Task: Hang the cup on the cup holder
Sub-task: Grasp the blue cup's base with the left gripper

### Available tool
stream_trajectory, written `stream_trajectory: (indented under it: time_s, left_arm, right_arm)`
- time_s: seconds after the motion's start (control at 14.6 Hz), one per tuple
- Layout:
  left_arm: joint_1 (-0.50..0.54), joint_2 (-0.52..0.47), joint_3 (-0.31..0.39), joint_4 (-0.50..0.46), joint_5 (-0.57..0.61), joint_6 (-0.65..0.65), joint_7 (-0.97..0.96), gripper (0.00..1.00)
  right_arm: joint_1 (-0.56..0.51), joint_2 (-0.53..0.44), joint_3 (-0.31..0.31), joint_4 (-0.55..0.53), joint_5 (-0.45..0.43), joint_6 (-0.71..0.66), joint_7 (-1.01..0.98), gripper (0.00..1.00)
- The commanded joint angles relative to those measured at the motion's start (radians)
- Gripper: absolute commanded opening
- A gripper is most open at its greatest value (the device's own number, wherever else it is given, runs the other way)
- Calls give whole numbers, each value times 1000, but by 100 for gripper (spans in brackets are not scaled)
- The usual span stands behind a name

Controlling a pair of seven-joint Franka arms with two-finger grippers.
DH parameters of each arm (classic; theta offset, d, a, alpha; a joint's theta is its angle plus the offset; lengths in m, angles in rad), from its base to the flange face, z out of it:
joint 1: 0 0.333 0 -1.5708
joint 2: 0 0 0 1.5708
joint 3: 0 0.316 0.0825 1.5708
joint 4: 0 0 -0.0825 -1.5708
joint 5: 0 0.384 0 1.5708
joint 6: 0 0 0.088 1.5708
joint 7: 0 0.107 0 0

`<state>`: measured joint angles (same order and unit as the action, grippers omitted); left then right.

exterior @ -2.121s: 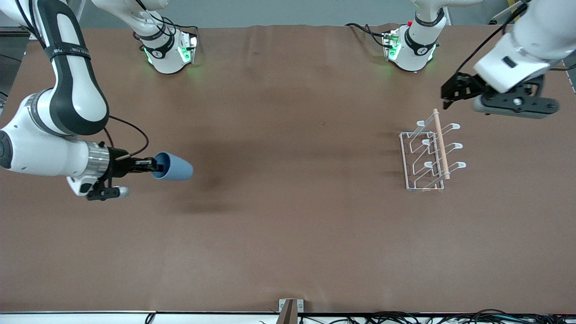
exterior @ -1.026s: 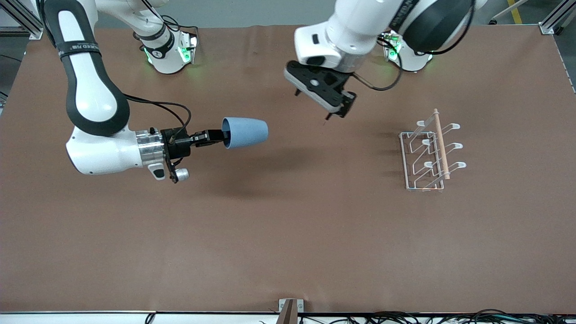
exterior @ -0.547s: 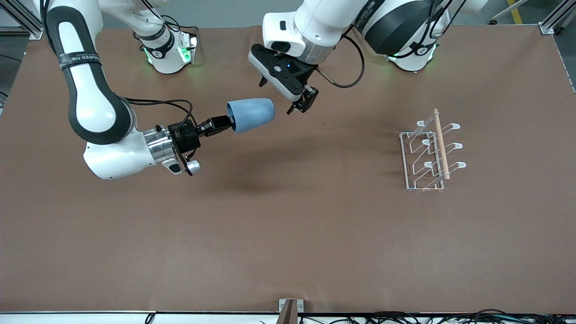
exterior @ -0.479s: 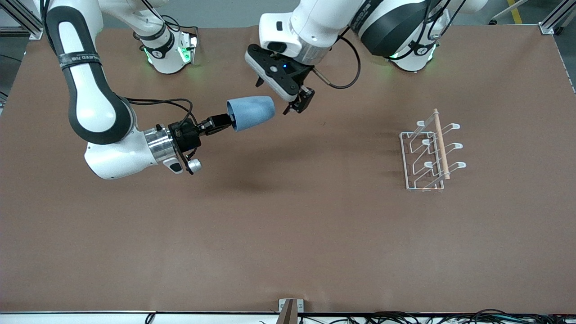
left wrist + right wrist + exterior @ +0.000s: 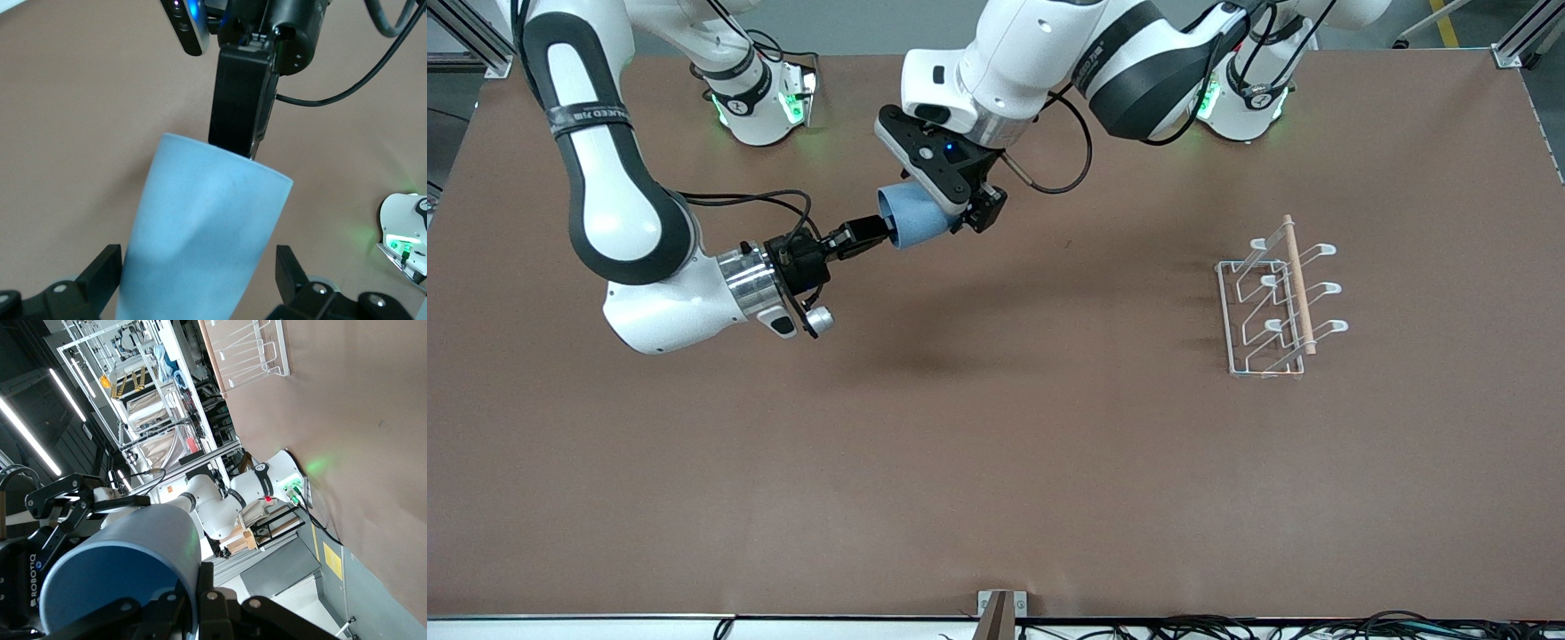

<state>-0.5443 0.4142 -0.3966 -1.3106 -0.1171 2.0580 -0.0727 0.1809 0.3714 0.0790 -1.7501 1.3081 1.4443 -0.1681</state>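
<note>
The right gripper (image 5: pixel 869 238) jaws are pinching the rim of the small light-blue plastic cup (image 5: pixel 913 220), holding it sideways upper centre of the frame, apparently for a handover. The left gripper (image 5: pixel 971 216) jaws are spread around its body, not yet clamped. The white wire cup holder (image 5: pixel 1279 297) is standing on the tabletop (image 5: pixel 996 444) at mid-right.

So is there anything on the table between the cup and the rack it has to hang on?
Nothing visible. The right gripper holds the blue cup in the air by its rim, the left gripper open around its closed end. Only bare brown tabletop lies between there and the white wire rack.
</note>
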Motion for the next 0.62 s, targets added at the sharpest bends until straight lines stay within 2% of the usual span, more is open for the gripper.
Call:
stream_trajectory:
  time_s: [0.0,0.21,0.27,0.48,0.55]
  left_arm:
    - [-25,34,12,30,-4,22,11,99]
    - [-40,58,12,30,69,27,13,91]
    - [-40,60,12,30,77,25,21,77]
    - [-43,58,12,27,112,24,19,27]
    - [-43,58,12,27,132,24,21,21]
  right_arm:
    - [11,0,-7,-5,26,1,-14,0]
    - [11,0,-7,-3,26,-1,-14,0]
    - [11,0,-7,-5,26,-2,-13,0]
    - [11,0,-7,-5,26,-4,-13,0]
    - [11,0,-7,-3,26,-5,-8,4]
